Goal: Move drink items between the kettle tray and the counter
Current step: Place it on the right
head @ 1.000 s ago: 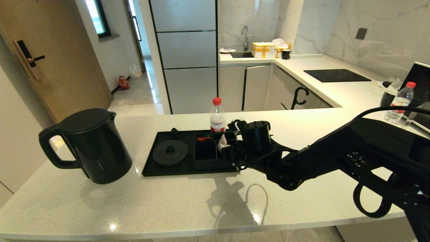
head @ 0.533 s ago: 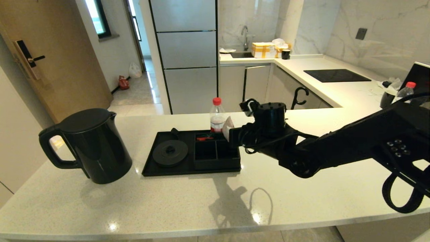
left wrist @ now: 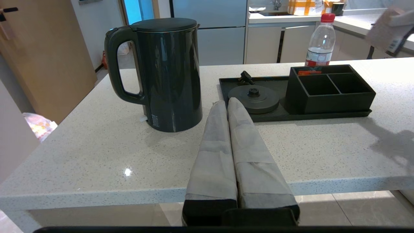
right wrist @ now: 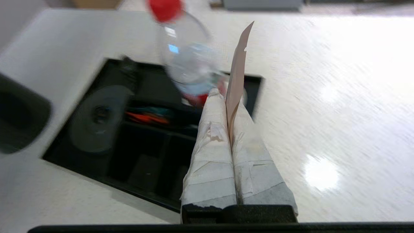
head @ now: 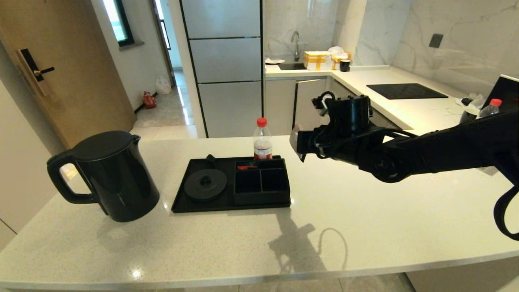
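Note:
The matte-black kettle point(head: 103, 174) point(left wrist: 168, 74) stands on the counter point(head: 365, 211), left of the black kettle tray point(head: 184, 202) point(left wrist: 323, 115). The tray's round base disc point(head: 205, 184) is bare, and its two near compartments look empty. My right gripper point(head: 298, 142) point(right wrist: 226, 97) hangs in the air above the counter, just right of the tray's far right corner. It is shut on the whitish-pink sachet point(head: 294, 136) point(right wrist: 237, 68) point(left wrist: 385, 32), which sticks out past the fingertips. My left gripper point(left wrist: 226, 103) is shut and empty at the counter's front edge, pointing toward kettle and tray.
A clear red-capped bottle point(head: 262, 140) stands right behind the tray. A small red item point(head: 247, 166) lies in the tray's back compartment. At the far right are another bottle point(head: 488, 107), a dark screen point(head: 507, 93) and the black hob point(head: 405, 91).
My right gripper has lifted the sachet out of the tray's compartment area, rising and moving right, away from the tray. The kettle and the tray have stayed where they were.

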`<state>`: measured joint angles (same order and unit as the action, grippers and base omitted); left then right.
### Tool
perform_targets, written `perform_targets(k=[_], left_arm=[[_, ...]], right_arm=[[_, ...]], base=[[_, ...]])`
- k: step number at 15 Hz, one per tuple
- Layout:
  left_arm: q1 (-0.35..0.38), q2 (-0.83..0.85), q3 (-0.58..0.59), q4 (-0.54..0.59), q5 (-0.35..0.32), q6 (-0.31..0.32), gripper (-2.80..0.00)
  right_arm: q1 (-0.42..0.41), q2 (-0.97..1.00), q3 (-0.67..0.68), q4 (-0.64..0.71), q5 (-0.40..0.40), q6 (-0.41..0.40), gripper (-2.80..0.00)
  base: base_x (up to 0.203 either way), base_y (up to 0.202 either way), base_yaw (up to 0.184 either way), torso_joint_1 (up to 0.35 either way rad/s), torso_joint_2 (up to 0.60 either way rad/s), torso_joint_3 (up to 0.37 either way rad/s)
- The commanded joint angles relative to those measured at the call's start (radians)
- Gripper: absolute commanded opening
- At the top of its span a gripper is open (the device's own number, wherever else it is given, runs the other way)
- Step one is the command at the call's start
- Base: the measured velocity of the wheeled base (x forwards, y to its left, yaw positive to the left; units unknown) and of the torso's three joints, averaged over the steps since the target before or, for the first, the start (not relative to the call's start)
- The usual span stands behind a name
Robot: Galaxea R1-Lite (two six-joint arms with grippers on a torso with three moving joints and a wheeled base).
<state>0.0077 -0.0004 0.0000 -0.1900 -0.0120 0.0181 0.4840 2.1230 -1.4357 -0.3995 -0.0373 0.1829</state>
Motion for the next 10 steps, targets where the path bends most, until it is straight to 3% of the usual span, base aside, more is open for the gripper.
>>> perform_targets(k=[1,3,6,10], left_arm=[[0.000,0.000,0.040,-0.002,0.000,0.000,-2.80],[0.001,-0.001,0.040,-0.001,0.000,0.000,-2.80],[0.002,0.000,0.040,-0.002,0.000,0.000,-2.80],[0.000,0.000,0.040,-0.002,0.000,0.000,-2.80]], right_arm=[[-0.020,0.003,-0.042,0.077,-0.016,-0.003,-2.80],[-0.033,0.012,-0.084,0.166,-0.068,-0.007,-2.80],[-0.083,0.052,-0.091,0.224,-0.229,-0.006,-2.80],[-0.131,0.091,-0.077,0.262,-0.253,0.006,-2.80]], base=[[0.000,0.000,0.000,0.000,0.00,0.000],[0.000,0.000,0.000,0.000,0.00,0.000],[0.000,0.000,0.000,0.000,0.00,0.000],[0.000,0.000,0.000,0.000,0.00,0.000]])
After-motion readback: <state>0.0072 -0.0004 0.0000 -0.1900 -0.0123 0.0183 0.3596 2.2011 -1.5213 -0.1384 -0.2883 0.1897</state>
